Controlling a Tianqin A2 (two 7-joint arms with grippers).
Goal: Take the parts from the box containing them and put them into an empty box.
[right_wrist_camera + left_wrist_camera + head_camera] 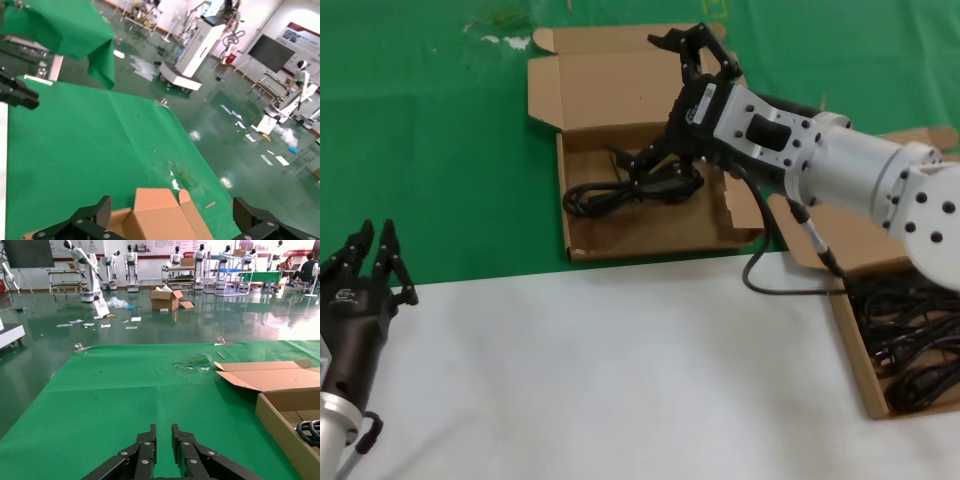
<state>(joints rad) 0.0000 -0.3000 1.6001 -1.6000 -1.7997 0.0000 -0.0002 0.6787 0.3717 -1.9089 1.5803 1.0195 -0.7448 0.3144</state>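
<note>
The cardboard box with a plain lid and rounded corner tabs (582,205) stands open at the back centre on the green cloth. One coiled black cable bundle (620,192) lies in it. My right gripper (648,102) hovers high above the box, jaws wide open and empty; in its wrist view (170,216) the box's lid (160,220) shows between the fingers. A second cardboard box (855,355) at the front right holds several cable bundles (915,345); my right arm hides most of its flaps. My left gripper (375,232) is parked at the front left, fingers close together and empty.
Green cloth (440,150) covers the back of the table and white surface (600,380) the front. The right arm's own black cable (775,288) loops down between the two boxes. The left wrist view shows my left gripper (163,432), the centre box's wall (280,415) and its lid (270,377).
</note>
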